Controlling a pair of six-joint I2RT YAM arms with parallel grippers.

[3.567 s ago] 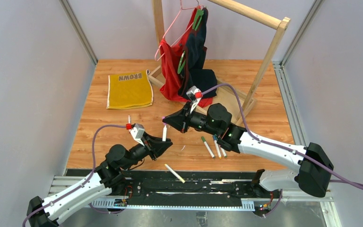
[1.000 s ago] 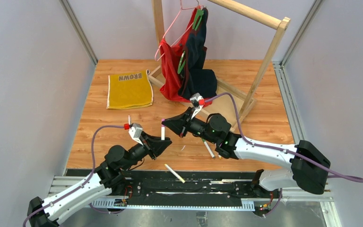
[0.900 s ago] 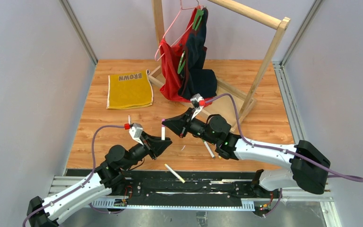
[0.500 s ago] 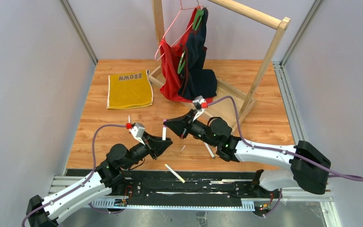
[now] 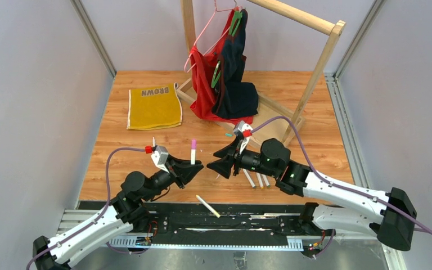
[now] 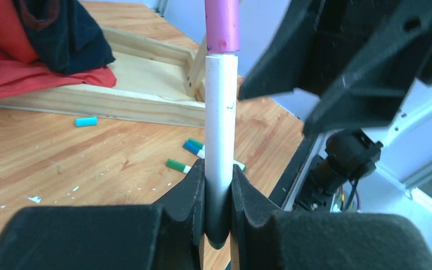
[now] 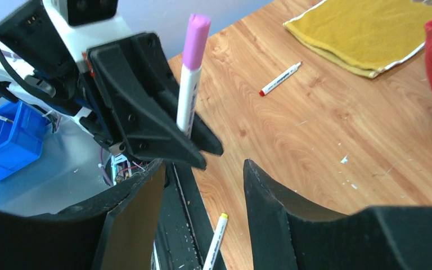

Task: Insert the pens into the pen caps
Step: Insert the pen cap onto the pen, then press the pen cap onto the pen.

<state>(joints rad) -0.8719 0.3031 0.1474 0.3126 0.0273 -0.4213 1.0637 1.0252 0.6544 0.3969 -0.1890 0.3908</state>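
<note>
My left gripper [image 5: 196, 166] is shut on a white pen [image 6: 221, 112] and holds it upright. A purple pen cap [image 6: 223, 25] sits on the pen's top end [image 7: 196, 34]. My right gripper [image 5: 217, 162] stands open just to the right of that pen, with nothing between its fingers [image 7: 270, 214]. Three capped pens [image 5: 257, 179], green and blue ended, lie on the table under the right arm. A yellow-tipped pen [image 7: 215, 242] lies at the table's near edge. A red-tipped pen [image 7: 280, 79] lies to the left. A loose teal cap [image 6: 86, 121] rests by the wooden frame.
A yellow towel [image 5: 154, 107] lies at the back left. A wooden clothes rack [image 5: 315, 67] with red and dark garments [image 5: 225, 84] stands at the back centre. A blue bin [image 7: 5, 146] shows beyond the near edge.
The right gripper has opened, let go of the purple cap and drawn back to the right. The cap stays on the pen that the left gripper holds.
</note>
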